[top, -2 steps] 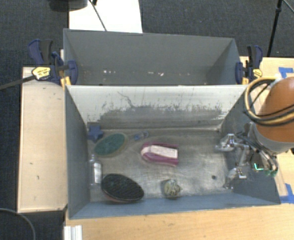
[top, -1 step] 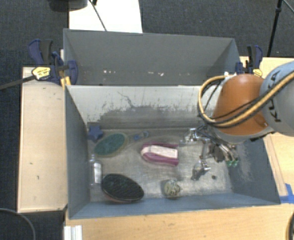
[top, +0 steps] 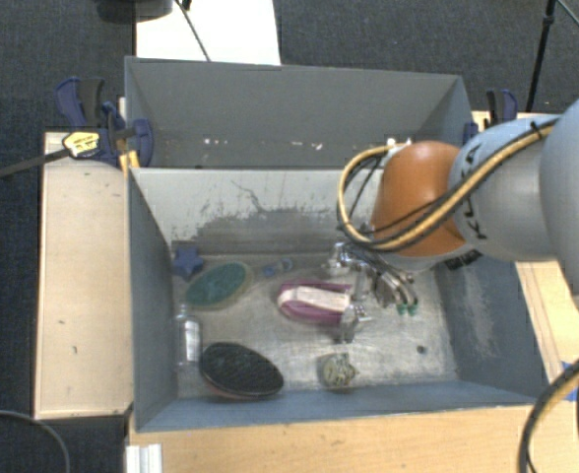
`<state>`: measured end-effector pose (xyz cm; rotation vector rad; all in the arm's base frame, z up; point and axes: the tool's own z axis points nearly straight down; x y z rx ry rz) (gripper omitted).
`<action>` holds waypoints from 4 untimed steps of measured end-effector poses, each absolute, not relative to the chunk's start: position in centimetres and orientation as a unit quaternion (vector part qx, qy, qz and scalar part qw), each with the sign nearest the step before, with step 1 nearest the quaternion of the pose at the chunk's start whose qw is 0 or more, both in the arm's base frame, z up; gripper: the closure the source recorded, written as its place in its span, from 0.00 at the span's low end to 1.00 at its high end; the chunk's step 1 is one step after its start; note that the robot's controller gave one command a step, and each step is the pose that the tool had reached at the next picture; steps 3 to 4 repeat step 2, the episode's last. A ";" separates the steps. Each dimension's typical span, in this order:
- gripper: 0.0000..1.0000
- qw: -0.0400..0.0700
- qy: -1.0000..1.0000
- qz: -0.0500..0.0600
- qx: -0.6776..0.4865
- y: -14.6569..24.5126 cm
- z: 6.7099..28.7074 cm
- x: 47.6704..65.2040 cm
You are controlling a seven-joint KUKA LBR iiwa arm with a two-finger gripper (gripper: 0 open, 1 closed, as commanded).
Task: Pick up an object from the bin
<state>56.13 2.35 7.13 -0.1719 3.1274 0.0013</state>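
The purple and white oblong thing (top: 309,302) lies near the middle of the grey bin (top: 299,116). The gripper (top: 353,315) is down at its right end; how far open it is, or whether it grips, I cannot tell. 1 grey lump (top: 338,371) lies nearer the front wall, and 1 green disc (top: 218,284) and 1 black oval brush (top: 240,371) lie to the left.

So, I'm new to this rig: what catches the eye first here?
The arm's orange wrist cover looms over the right half of the bin, its pincer down at the right end of a purple-and-pink oval thing mid-floor. A black oval pad lies front left, a green disc behind it.
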 end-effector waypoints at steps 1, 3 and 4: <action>1.00 0.011 0.998 -0.001 -0.055 2.0 7.6 56.4; 1.00 0.005 0.998 0.000 -0.070 4.2 22.0 55.3; 1.00 0.005 0.998 0.000 -0.070 4.2 22.0 55.3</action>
